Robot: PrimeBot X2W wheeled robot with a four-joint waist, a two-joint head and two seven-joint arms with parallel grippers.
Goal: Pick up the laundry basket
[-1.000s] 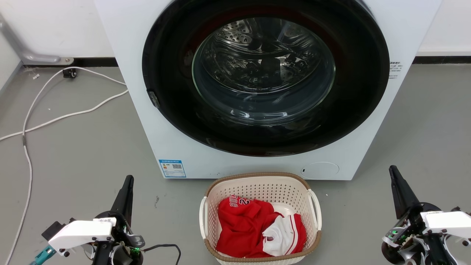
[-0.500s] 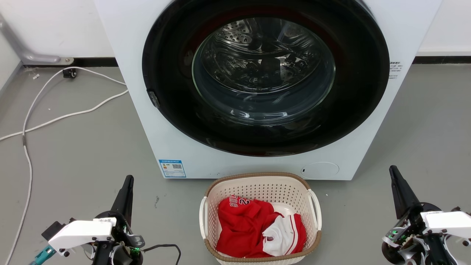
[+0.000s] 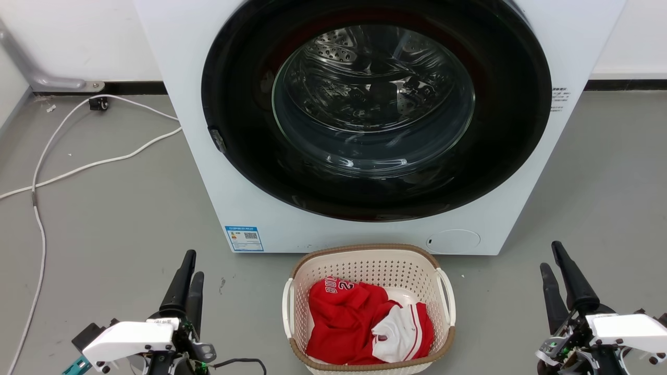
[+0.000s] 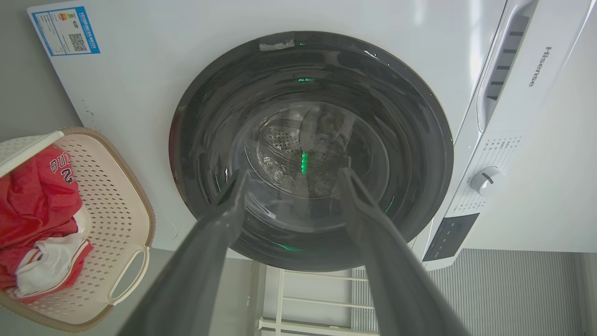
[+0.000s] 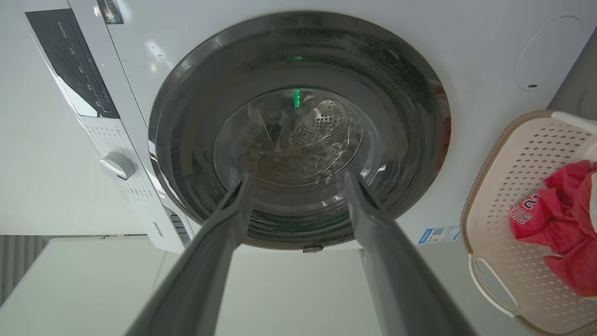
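- The washer [image 3: 365, 130] stands with its round door shut. It looks the same as in the earlier head views, and the camera has not shifted.
- The laundry basket [image 3: 365, 248] sits on the grey floor just in front of the washer's foot, below the door and midway between the two arms. It has not been lifted or touched, so the whole pick-up remains to be done: reach in, take hold at the white handles, raise. It lies where it lay a second ago.
- A red jersey [image 3: 344, 317] with a white patch lies crumpled inside the basket, unchanged.
- The left gripper [image 3: 194, 264] is in front of the washer's left corner, well apart from the basket's left handle [image 3: 287, 307]. Its fingers are spread with a clear gap and hold nothing. A second ago they showed as one closed spike, so it has opened, and it has edged a little toward the basket.
- The right gripper [image 3: 550, 256] is off the washer's right corner, well apart from the right handle [image 3: 447, 297]. It too is parted and empty, opened from the closed shape seen earlier, and it sits slightly lower in the head view.
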